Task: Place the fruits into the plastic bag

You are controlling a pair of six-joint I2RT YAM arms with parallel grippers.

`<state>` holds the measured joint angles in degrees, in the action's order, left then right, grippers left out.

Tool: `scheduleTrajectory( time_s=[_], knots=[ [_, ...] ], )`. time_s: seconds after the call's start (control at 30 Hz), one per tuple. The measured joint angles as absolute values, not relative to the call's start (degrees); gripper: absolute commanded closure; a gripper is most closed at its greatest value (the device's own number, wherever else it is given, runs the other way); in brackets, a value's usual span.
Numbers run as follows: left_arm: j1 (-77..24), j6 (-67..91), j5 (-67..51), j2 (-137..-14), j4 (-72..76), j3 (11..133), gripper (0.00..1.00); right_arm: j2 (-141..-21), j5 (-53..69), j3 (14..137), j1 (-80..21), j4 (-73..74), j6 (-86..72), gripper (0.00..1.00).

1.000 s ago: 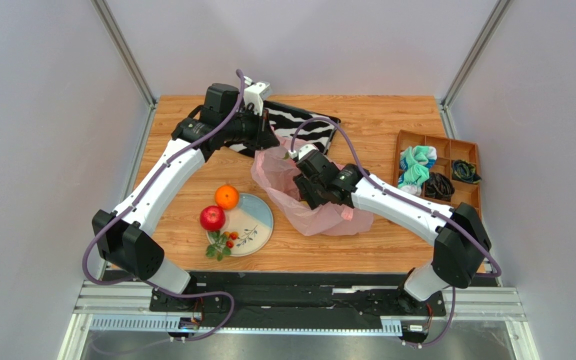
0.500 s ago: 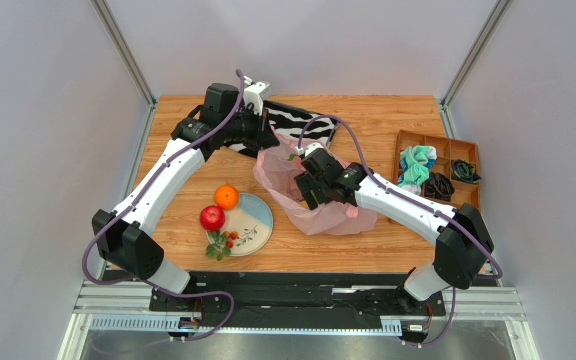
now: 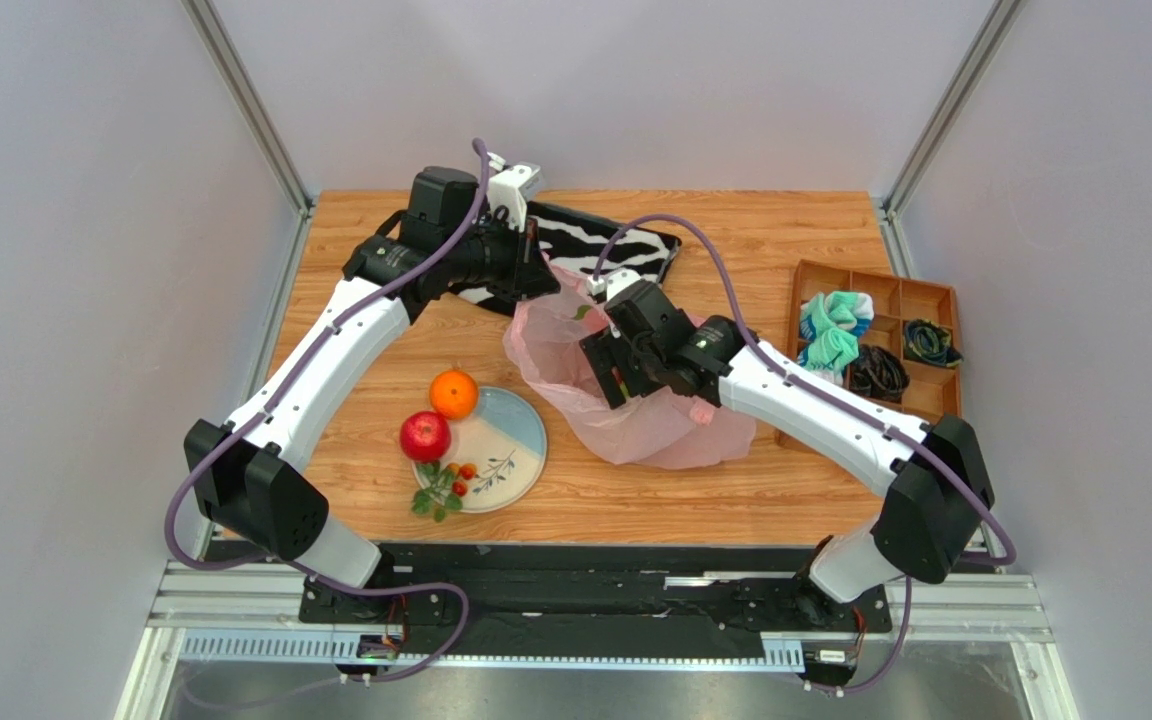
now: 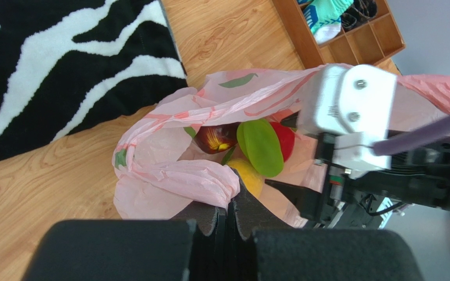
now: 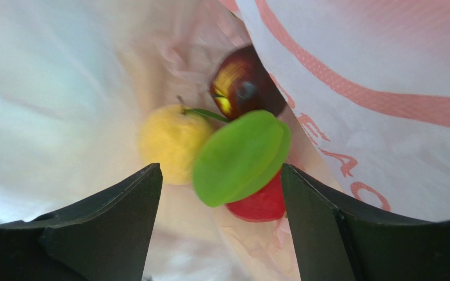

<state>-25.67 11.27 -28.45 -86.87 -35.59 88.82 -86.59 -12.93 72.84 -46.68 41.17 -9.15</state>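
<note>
Right wrist view has the right gripper (image 5: 218, 175) released, its black fingers (image 5: 110, 228) spread wide inside the mouth of the crinkly translucent pink plastic bag (image 5: 386, 58). Below it in the bag lie four toy fruits: a green ridged one (image 5: 242, 158) at centre, a yellow-orange one (image 5: 171, 149) touching it at 9 o'clock, a dark maroon one (image 5: 245, 88) at 12 o'clock and a red one (image 5: 259, 202) at 6 o'clock. The left gripper (image 4: 230, 211) is clenched on the bag's rim, holding it up off the wooden worktop (image 3: 778, 233). At 8 o'clock from the bag, a round blue-and-cream plate (image 3: 515, 428) has a leafy berry sprig (image 3: 447, 488) on its edge. An orange (image 3: 453, 393) and a red apple (image 3: 423, 437) sit against its rim. A zebra-striped pouch (image 3: 620, 248) lies at 12 o'clock.
</note>
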Motion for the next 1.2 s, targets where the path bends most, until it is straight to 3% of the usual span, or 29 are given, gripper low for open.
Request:
scheduleTrajectory(
  time_s=[0.43,0.8,1.2],
  knots=[
    [-23.90,11.64,-29.91,-87.07,-35.38,88.60,1.00,-70.72,7.66,76.60,-46.68,33.39,-9.56,0.21],
    [-21.06,11.62,-28.42,-91.85,-35.62,88.55,1.00,-52.36,12.12,75.18,-46.68,33.39,-12.47,0.21],
    [-20.69,11.57,-27.18,-92.18,-35.64,88.55,1.00,-46.24,22.63,62.61,-47.05,33.95,-18.65,0.24]
  ],
)
